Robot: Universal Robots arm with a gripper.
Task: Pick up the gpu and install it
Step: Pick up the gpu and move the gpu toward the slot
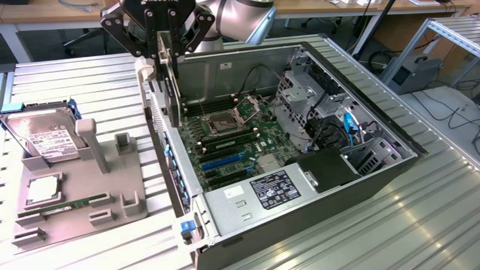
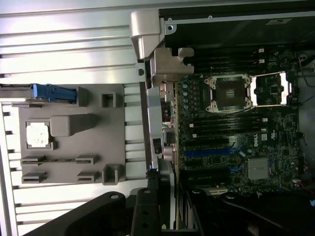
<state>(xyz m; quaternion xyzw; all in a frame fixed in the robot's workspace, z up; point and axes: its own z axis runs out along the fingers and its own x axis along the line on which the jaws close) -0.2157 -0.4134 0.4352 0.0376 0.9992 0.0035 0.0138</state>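
My gripper (image 1: 161, 53) grips the gpu (image 1: 174, 95), picked up and hanging at ten o'clock of the motherboard (image 1: 232, 140), not yet slotted in.

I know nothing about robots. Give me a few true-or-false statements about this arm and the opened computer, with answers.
1. The gripper holds the gpu. True.
2. The gpu sits in a slot on the motherboard. False: it hangs upright in the gripper, above the computer case.
3. The hard drive is inside the case. False: it stands on the gray tray outside it.
4. The case is open, showing the motherboard. True.
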